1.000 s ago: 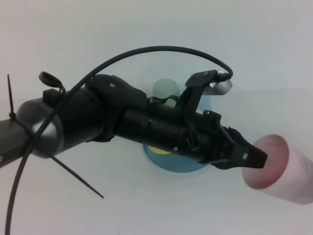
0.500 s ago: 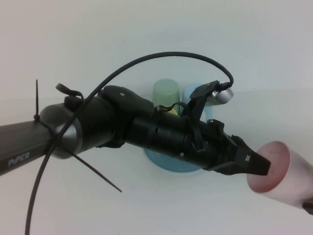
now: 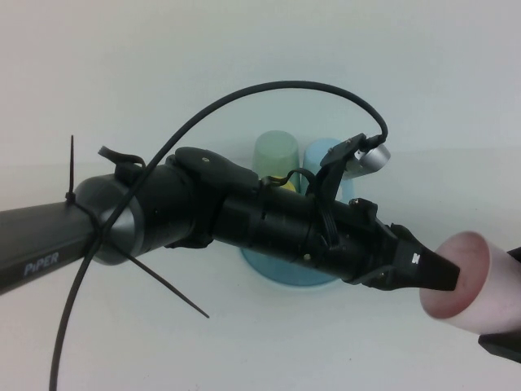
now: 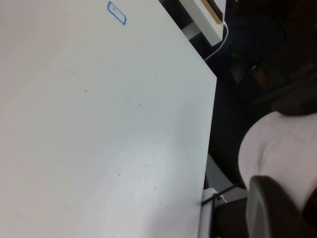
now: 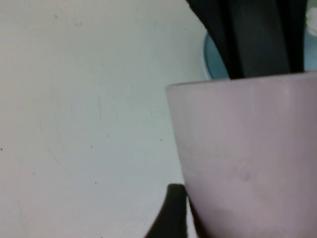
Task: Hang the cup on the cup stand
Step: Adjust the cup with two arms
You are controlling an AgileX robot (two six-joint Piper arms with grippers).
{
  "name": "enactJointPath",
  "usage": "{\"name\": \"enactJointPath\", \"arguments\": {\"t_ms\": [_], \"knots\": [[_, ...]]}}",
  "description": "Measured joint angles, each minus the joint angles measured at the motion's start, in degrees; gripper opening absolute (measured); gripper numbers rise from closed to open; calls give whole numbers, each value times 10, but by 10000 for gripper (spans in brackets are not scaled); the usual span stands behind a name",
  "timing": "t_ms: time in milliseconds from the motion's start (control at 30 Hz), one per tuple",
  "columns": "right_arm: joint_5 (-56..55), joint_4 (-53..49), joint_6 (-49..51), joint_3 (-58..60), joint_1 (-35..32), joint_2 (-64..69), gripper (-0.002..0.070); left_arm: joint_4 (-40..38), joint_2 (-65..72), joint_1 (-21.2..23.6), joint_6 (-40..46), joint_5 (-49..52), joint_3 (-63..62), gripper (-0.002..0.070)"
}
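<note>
Two arms crowd the lower right of the high view, and I have the cup (image 3: pixel 468 281) caught between them in mid-air, lying on its side with its mouth turned toward the camera. My left gripper (image 3: pixel 435 273) reaches across from the left edge of the frame with its fingers pressed together, pinching the cup by the rim, one finger tip lying inside the mouth. My right gripper (image 3: pixel 506 342) barely shows at the lower right corner, a dark piece under the cup's body; its wrist view shows one dark finger (image 5: pixel 171 213) just beside the pink wall, and I judge its jaws spread and not yet carrying anything. The cup stand (image 3: pixel 281 267) sits on the white worktop (image 3: pixel 122 98) near the middle of the frame, mostly hidden behind my left arm, with a pale green cup (image 3: pixel 275 152) and a light blue cup (image 3: pixel 324 155) upside down on it and a patch of yellow between them. As I read it, the cup is passing over to the right arm. My worry is the thin rim pinch: smooth plastic held at one edge could swing or slip as I carry it, most of all if the right finger brushes the wall while closing in. I also cannot see a free post from here, so lowering blind risks knocking the cups already hung or tipping the light stand.
</note>
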Motion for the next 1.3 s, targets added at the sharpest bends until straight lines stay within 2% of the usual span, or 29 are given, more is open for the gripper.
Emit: {"name": "enactJointPath", "arguments": {"t_ms": [267, 467, 767, 867, 1067, 1167, 1300], "knots": [[0, 0, -18, 0, 0, 6, 671, -9, 0, 0, 3, 11, 0, 10], [0, 0, -24, 0, 0, 6, 594, -11, 0, 0, 4, 11, 0, 10], [-2, 0, -24, 0, 0, 6, 587, -13, 0, 0, 6, 4, 0, 18], [-2, 2, -25, 0, 0, 6, 586, -14, 0, 0, 6, 2, 0, 69], [-2, 8, -26, 0, 0, 6, 586, -16, 0, 0, 6, -2, 0, 258], [-2, 8, -26, 0, 0, 6, 586, -9, 0, 11, 6, 16, 0, 293], [-2, 8, -26, 0, 0, 6, 586, 17, 0, 44, 8, 48, 0, 305]]}}
